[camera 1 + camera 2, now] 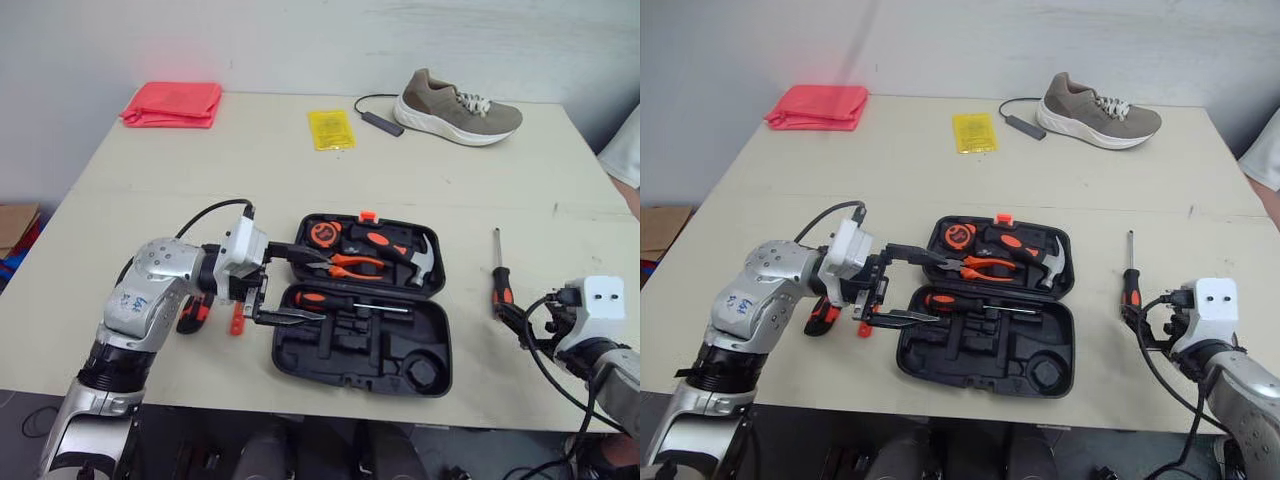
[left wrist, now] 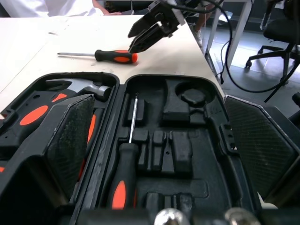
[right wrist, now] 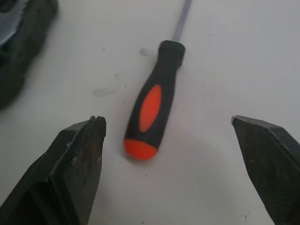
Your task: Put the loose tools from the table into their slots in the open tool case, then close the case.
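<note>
Across the left eye view, the open black moulded-plastic tool case [image 1: 360, 345] lies on the pale table [image 1: 250, 160] with orange-handled pliers [image 1: 345, 265], a steel-headed hammer [image 1: 410, 255] and one slim seated screwdriver [image 1: 330, 300] in place. Several recesses are bare and the lid is up, so I judge the task about half done. A loose black-and-orange screwdriver [image 1: 499, 275] lies right of the case, apart from it, and another orange-and-black handle [image 1: 190, 316] lies left of it, under the left arm. The left gripper [image 1: 295, 285] hovers over the case's left edge

From the left wrist view, its textured pads [image 2: 70, 136] stand spread, holding nothing, above matte, sharp-edged slots

From the right wrist view, the right gripper [image 3: 166, 121] is wide open and empty, its blunt fingers either side of the loose screwdriver's smooth, rounded handle, not touching it
</note>
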Available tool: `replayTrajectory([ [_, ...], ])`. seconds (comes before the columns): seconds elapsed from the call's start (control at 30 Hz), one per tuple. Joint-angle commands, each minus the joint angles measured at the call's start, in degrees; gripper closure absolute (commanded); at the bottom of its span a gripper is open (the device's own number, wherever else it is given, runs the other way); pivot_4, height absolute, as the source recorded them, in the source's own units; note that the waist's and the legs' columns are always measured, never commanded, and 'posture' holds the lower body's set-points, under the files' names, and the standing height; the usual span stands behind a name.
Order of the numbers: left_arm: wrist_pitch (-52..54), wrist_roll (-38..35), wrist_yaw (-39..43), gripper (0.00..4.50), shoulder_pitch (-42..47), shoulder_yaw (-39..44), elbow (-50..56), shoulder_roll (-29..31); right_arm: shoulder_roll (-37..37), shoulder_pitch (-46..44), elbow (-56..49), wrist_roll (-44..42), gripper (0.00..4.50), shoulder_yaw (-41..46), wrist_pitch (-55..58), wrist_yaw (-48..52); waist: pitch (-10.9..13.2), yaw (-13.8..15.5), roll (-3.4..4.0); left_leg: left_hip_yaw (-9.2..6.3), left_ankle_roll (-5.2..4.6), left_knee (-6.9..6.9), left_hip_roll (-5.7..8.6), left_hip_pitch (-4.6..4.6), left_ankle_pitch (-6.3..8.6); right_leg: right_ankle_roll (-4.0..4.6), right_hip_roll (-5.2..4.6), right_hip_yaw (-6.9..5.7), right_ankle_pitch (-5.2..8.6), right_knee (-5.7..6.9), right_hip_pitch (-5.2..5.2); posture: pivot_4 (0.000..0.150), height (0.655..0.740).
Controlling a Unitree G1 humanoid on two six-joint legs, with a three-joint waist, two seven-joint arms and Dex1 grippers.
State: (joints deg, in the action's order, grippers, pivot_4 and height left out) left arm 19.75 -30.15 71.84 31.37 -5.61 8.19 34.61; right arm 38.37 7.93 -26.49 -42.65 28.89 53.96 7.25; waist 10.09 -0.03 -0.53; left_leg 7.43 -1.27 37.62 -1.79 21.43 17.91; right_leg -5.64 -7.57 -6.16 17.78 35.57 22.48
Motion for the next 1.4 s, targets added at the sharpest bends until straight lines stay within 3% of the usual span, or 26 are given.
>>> replayTrajectory([
  [0.03,1.45,-2.30,0.70,0.01,0.83,0.91,2.30,0.26,0.89,-2.62,1.97,1.40,0.00,-1.43,0.47,1.76,-0.01,0.00,0.01,0.00,-0.01,0.00,0.00,-0.01,0.01,0.00,0.00,0.01,0.00,0.00,-0.01,0.150,0.7400],
  [0.33,1.19,-1.24,2.13,0.01,2.04,-0.26,1.43,-0.44,0.54,-11.31,10.19,7.01,0.00,-6.34,2.79,0.62,0.01,0.15,0.01,-0.03,-0.01,0.08,-0.02,0.09,0.00,-0.01,0.02,-0.04,0.00,-0.01,0.01,0.150,0.7400],
  [0.43,0.13,-0.75,2.57,0.00,1.60,-0.04,1.35,-0.26,-0.38,-10.91,9.48,7.61,0.89,-5.81,5.89,-0.97,0.00,0.16,0.01,-0.03,-0.03,0.18,-0.01,0.14,0.00,-0.04,0.01,-0.04,-0.02,-0.01,0.01,0.150,0.7400],
  [0.6,-0.50,-0.58,3.47,0.00,2.06,-0.18,0.81,-0.18,-3.12,-10.96,6.83,6.92,3.38,-3.47,8.40,-2.00,0.00,0.27,0.01,-0.09,-0.05,0.27,-0.01,0.14,0.01,-0.06,0.00,-0.05,-0.03,-0.01,-0.05,0.150,0.7400],
  [0.63,-0.31,-0.72,3.75,0.00,2.05,-0.19,0.80,-0.10,-3.55,-10.89,6.57,7.23,3.48,-3.21,8.07,-2.03,0.00,0.27,0.01,-0.10,-0.05,0.27,-0.01,0.15,0.02,-0.06,0.00,-0.05,-0.03,-0.01,-0.05,0.150,0.7400],
  [0.8,-0.10,-1.88,5.55,0.00,2.46,0.01,0.27,-0.63,-4.11,-10.45,3.32,9.10,3.46,-0.76,1.53,-0.20,0.01,0.24,0.02,-0.11,-0.05,0.27,-0.01,0.20,0.02,-0.06,0.00,-0.08,-0.03,-0.03,-0.03,0.150,0.7400],
  [0.93,1.97,-4.86,5.60,0.00,1.09,2.06,2.56,-0.20,3.33,-6.85,-2.88,13.20,3.46,-2.53,-13.18,13.24,0.09,0.07,0.16,-0.06,-0.09,0.27,0.02,0.26,0.04,-0.12,0.01,-0.05,-0.05,-0.03,0.05,0.150,0.7400],
  [1.1,-3.62,-4.21,8.79,0.00,-2.63,4.60,4.16,2.92,8.95,-5.54,-5.86,9.14,3.46,-5.09,-25.26,34.30,0.14,-0.54,0.07,0.07,0.00,0.17,-0.14,0.06,0.07,-0.14,0.21,-0.07,-0.04,-0.05,0.01,0.150,0.7400],
  [1.23,-1.61,-5.51,11.03,0.00,-6.11,6.13,4.37,7.54,16.25,-6.95,-7.67,11.93,3.46,-14.02,-27.34,44.65,0.15,-0.23,0.05,0.08,-0.05,0.23,-0.12,0.06,0.10,-0.13,0.14,-0.07,-0.04,-0.03,0.02,0.150,0.7400],
  [1.4,0.62,-5.44,12.88,0.00,-10.43,7.36,3.91,12.97,20.93,-11.07,-7.76,17.61,3.46,-27.07,-26.39,49.31,0.19,0.00,0.00,0.04,-0.14,0.32,-0.09,0.13,0.21,-0.13,-0.04,-0.01,-0.04,-0.10,0.01,0.150,0.7400],
])
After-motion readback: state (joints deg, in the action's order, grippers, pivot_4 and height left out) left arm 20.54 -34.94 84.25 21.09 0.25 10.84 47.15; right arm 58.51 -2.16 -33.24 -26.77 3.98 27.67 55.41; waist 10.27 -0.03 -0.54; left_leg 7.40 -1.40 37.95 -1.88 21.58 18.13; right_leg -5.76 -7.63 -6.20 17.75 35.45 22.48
